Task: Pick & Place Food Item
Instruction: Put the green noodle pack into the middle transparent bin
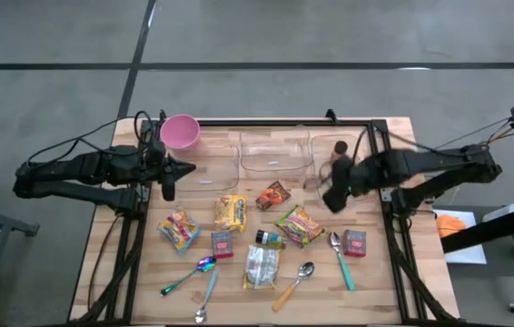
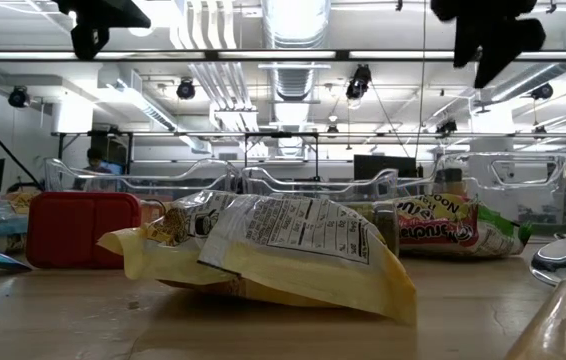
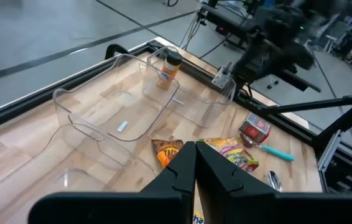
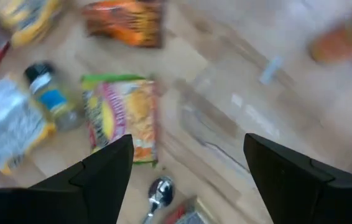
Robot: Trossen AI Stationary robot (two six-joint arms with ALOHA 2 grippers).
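Food items lie on the wooden table: an orange packet (image 1: 273, 194), a yellow packet (image 1: 230, 212), a green-and-pink noodle packet (image 1: 299, 225), a small dark bottle (image 1: 271, 239) and a white packet (image 1: 261, 267). A dark-capped spice bottle (image 3: 168, 67) stands upright inside the right-hand clear bin (image 1: 355, 138). My right gripper (image 1: 333, 200) hangs open above the table, just in front of that bin, with nothing between its fingers (image 4: 107, 171). My left gripper (image 1: 168, 180) is shut and empty, raised at the table's left beside the left clear bin (image 1: 210, 182).
A third clear bin (image 1: 275, 163) stands between the other two along the far side. A pink bowl (image 1: 181, 132) sits at the far left. Red boxes (image 1: 222, 243) (image 1: 355, 242) and several spoons (image 1: 304, 272) lie toward the near edge.
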